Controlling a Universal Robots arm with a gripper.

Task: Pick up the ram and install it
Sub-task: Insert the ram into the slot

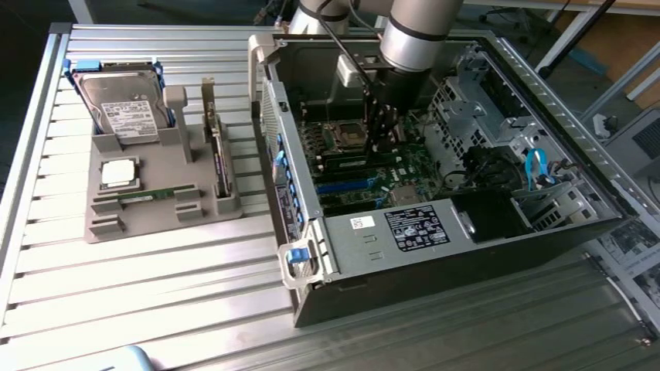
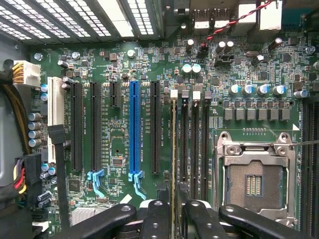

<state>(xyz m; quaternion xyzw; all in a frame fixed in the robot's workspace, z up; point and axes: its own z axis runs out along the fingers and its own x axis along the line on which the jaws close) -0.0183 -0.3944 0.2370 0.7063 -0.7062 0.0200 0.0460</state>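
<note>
On the slatted worktop (image 1: 154,294) the open computer case (image 1: 433,255) lies along the edge at the exterior view's right, and our arm (image 1: 413,39) reaches down into it. We judge the installing step is in hand. On the motherboard (image 2: 114,64), the ram (image 2: 173,164) stands on edge in the memory slot nearest the blue slot (image 2: 133,129), beside the empty processor socket (image 2: 254,184). The tool (image 2: 173,211) straddles the stick with its fingers slightly parted; whether they grip it we cannot tell. The next move calls for firm, straight downward pressure.
</note>
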